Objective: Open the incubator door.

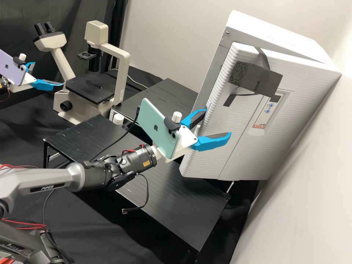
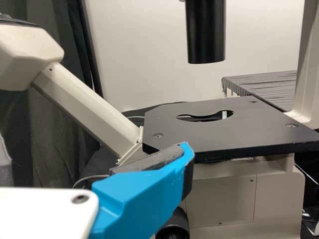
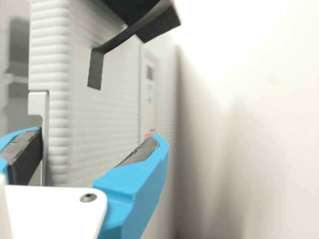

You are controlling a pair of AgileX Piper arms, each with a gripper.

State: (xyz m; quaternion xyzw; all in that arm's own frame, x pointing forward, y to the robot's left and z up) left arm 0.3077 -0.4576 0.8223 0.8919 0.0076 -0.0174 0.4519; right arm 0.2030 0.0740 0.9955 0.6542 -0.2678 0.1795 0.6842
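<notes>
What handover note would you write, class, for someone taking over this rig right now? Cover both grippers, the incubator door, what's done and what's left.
Right gripper: open at the incubator door, one finger by its free edge, the other in front of its face.
Left gripper: open and empty, near the microscope.
Done: door ajar, a gap showing beside its free edge.
To do: swing it wider.

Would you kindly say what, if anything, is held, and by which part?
Nothing; the right gripper, by the incubator door, and the left gripper are open.
</notes>
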